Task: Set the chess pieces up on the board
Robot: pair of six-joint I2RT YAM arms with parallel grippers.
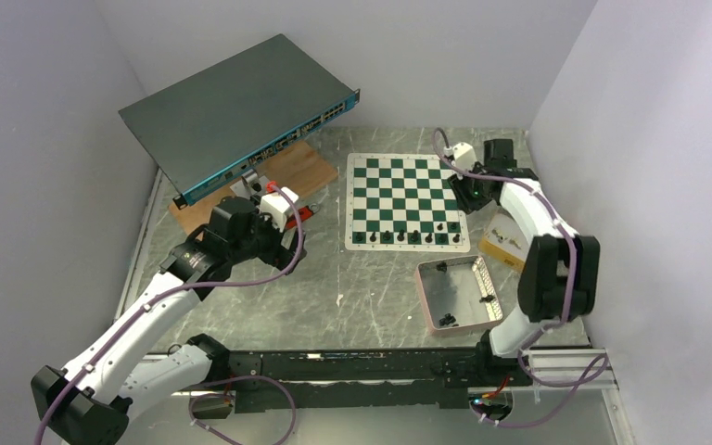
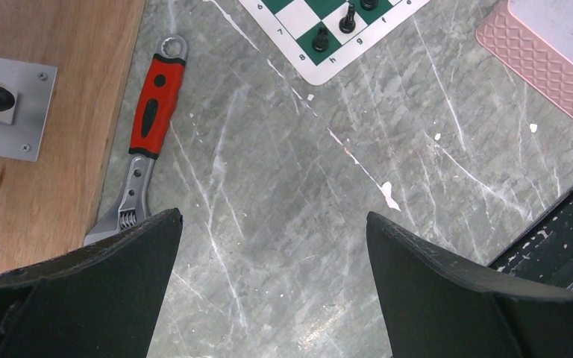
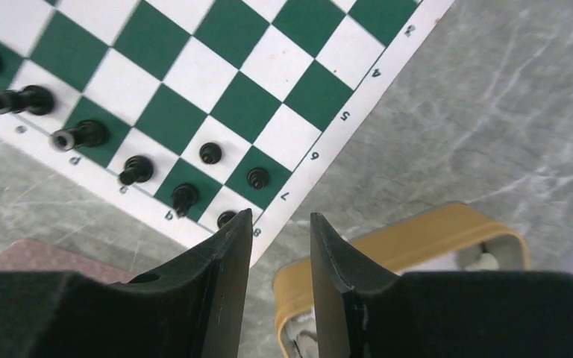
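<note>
The right gripper [image 3: 280,221] hangs slightly parted, empty, by the right edge of the flat green-and-white chess board [image 3: 171,115]; small black chess pieces [image 3: 257,177] line its near rows; the left gripper [image 2: 272,224] gapes wide, empty, near a red-handled adjustable wrench [image 2: 153,112].

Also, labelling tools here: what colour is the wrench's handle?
Adjustable wrench: red with black inset; best in left wrist view.

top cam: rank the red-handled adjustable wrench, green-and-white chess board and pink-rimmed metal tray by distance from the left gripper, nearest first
From the left gripper:
1. red-handled adjustable wrench: right beside it, on the left side of the table.
2. green-and-white chess board: further right, mid-table.
3. pink-rimmed metal tray: farthest, to the right and lower in the view.
</note>
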